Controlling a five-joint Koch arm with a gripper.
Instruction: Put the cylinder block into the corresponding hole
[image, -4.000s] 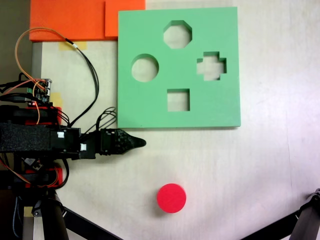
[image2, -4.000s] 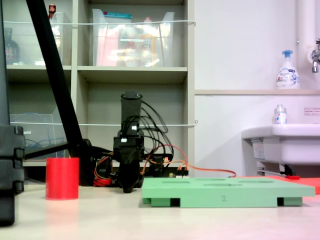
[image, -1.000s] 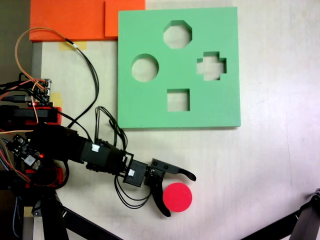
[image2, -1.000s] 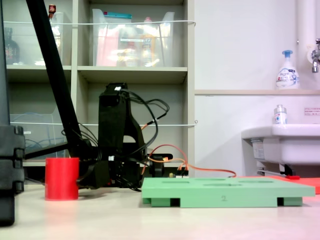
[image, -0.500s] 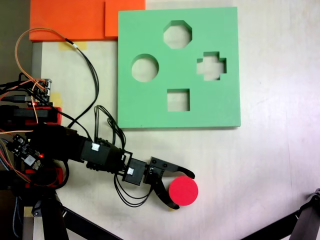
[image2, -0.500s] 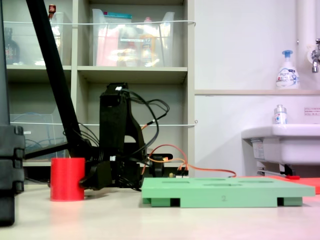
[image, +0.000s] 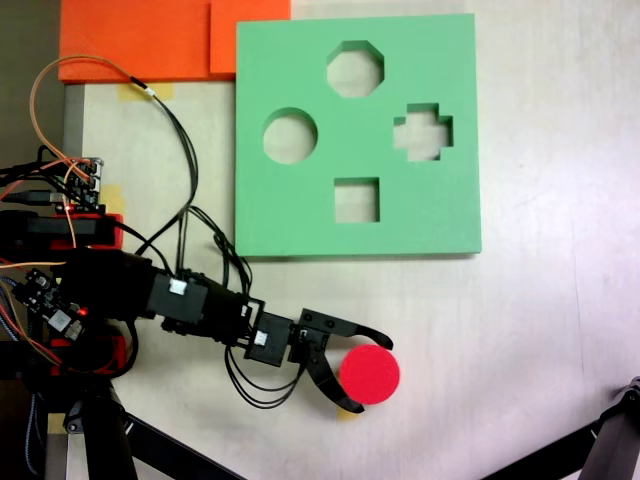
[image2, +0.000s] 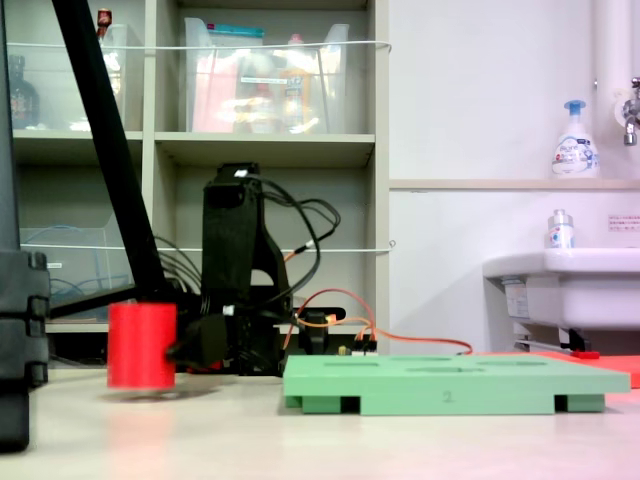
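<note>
The red cylinder block (image: 374, 371) sits between the two black fingers of my gripper (image: 370, 376), which is shut on it, at the lower middle of the table in a fixed view. From the side in the other fixed view, the cylinder block (image2: 142, 345) hangs upright just above the tabletop with a faint shadow under it. The arm (image2: 232, 270) stands behind it. The green foam board (image: 300, 215) lies farther up the table. Its circular hole (image: 290, 136) is at the board's left, well apart from the block.
The board also has an octagonal cut-out (image: 355, 69), a cross cut-out (image: 423, 131) and a square cut-out (image: 357, 200). Orange foam sheets (image: 140, 40) lie at the top left. Black tripod legs (image: 600, 450) cross the lower corners. Loose cables (image: 180, 130) trail by the arm's base.
The gripper has closed on the red cylinder and nudged it slightly to the right. In the side view the block has risen off the table.
</note>
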